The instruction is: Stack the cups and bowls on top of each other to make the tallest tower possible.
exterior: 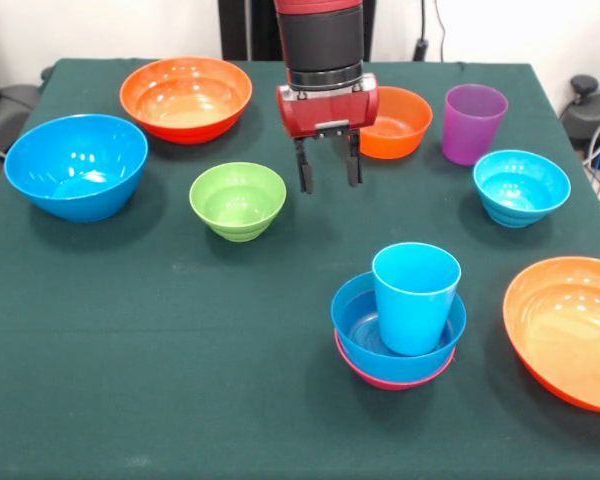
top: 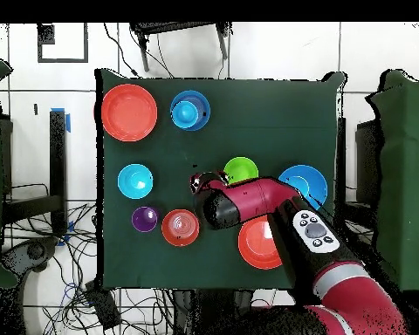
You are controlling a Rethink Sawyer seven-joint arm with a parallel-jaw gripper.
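Lower right of centre in front view: tower (exterior: 398,335) begun, blue cup nested in blue bowl on pink. At top centre, claw (exterior: 329,165) hung open, empty, above table (exterior: 130,330), beside green bowl (exterior: 237,199), likely next.

The bench (exterior: 130,380) is covered in a dark green matt cloth with a fine woven look, while the bowls, such as the green bowl (exterior: 237,200) and the big blue bowl (exterior: 75,165), are smooth glossy plastic that catches bright highlights. The purple cup (exterior: 473,122) looks like translucent plastic, the light blue cup (exterior: 415,297) is opaque with a softer sheen, and the tool (exterior: 328,180) has a shiny red plastic-looking housing with 2 matt black fingers
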